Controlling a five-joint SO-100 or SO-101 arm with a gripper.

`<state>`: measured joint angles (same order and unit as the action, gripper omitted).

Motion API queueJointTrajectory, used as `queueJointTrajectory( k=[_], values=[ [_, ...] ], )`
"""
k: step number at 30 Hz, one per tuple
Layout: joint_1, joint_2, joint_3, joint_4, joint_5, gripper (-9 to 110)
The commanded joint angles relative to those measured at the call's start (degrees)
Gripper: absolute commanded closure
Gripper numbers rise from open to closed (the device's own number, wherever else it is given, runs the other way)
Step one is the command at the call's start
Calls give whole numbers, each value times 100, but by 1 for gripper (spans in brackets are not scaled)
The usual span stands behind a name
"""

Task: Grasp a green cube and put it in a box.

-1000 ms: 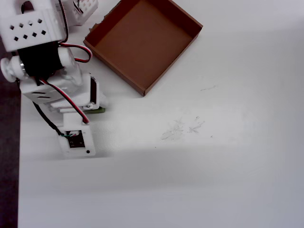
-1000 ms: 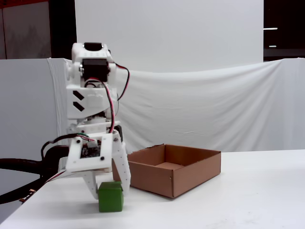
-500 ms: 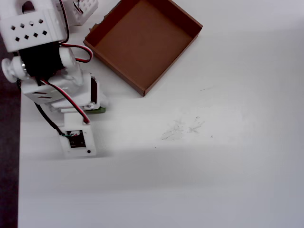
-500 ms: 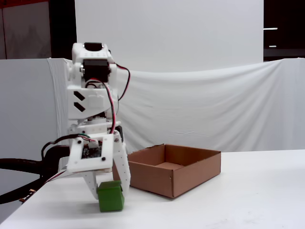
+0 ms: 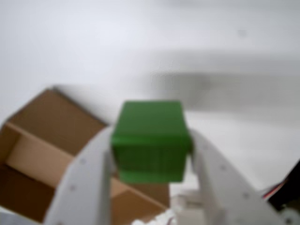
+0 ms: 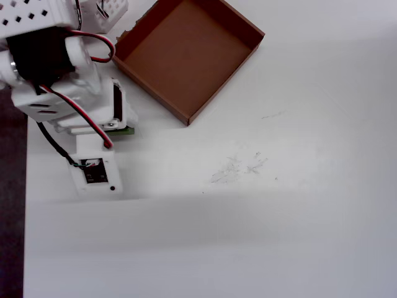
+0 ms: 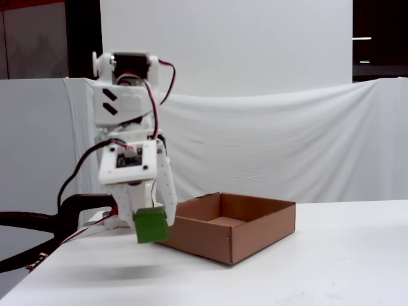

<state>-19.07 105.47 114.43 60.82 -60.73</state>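
Wrist view: bright green cube (image 5: 151, 140) pinched between white fingers (image 5: 213, 168).

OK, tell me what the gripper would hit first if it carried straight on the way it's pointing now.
The gripper, shut on the green cube, points steeply down, so the white table below looks like the first contact. The box sits beside it to the right in the fixed view, seemingly off that line, though depth is unclear.

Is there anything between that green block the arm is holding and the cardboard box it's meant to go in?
Nothing visible. The end effector holds the green cube above the table, beside the box; only the box's low near wall remains to clear.
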Motion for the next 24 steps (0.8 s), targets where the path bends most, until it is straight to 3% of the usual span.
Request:
queueJointTrajectory(
  k=[1,10,24],
  values=[
    [-193,483,-527,501,-26,88],
    [-1143,923,-1257,1512,229,88],
    [-2593,861,-1178,1547,1028,88]
  ],
)
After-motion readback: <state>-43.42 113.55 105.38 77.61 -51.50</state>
